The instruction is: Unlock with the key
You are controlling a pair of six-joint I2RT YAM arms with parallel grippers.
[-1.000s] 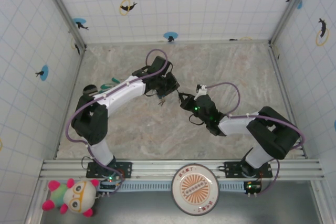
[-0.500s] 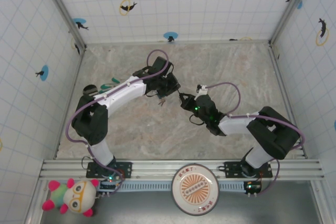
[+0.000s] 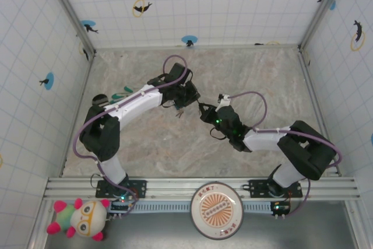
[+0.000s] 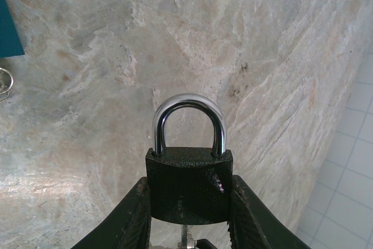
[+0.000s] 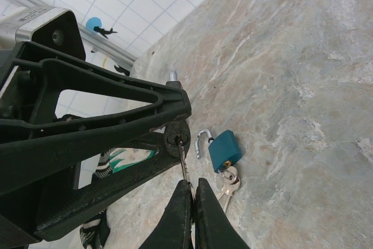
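Note:
My left gripper (image 4: 189, 183) is shut on a black padlock (image 4: 187, 193) with a chrome shackle (image 4: 188, 104), its fingers (image 4: 135, 217) pressing the body from both sides. The shackle sits down in the body. From the right wrist view, the padlock's underside shows its keyhole (image 5: 176, 139). The key (image 5: 184, 161) shows as a thin blade with its tip in that keyhole. My right gripper (image 5: 192, 193) is shut on the key's head, which hides it. From above, both grippers meet mid-table, left (image 3: 186, 101) and right (image 3: 203, 109).
A small blue padlock (image 5: 225, 148) with its shackle open lies on the marble table (image 5: 303, 86) below the grippers, with a bunch of silvery keys (image 5: 228, 182) at its base. A teal-green strip (image 3: 123, 93) lies at the left. Tiled walls enclose the table.
The right arm's elbow has shifted slightly to the right. Both grippers stay where they were, with padlock and key still held.

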